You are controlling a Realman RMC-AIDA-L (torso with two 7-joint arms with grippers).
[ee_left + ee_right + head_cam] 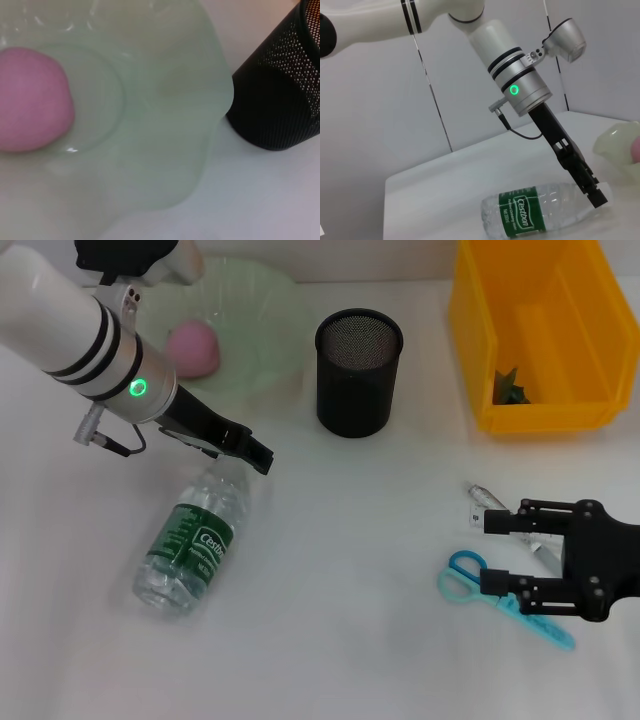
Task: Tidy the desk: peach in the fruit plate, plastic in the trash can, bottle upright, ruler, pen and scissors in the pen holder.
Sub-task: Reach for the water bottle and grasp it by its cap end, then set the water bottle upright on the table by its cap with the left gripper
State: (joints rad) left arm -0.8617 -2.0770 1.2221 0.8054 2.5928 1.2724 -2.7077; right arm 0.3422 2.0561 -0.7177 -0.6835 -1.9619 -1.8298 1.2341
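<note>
Done: I see pink peach (193, 348) in pale-green glass plate (262, 315) | Left: clear green-labelled plastic bottle (193, 544) lying | left gripper (258, 456) above its neck, fingers unreadable | right gripper (498, 550) open, empty, near right.

White tabletop (350, 570) before pale panelled wall (380, 110).

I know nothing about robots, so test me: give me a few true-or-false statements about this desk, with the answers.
1. The pink peach lies in the pale green fruit plate. True.
2. The clear plastic bottle with the green label stands upright. False: it lies on its side.
3. The blue-handled scissors are in the black mesh pen holder. False: they lie on the desk by the right end effector.
4. The left end effector is at the bottle's neck. True.
</note>
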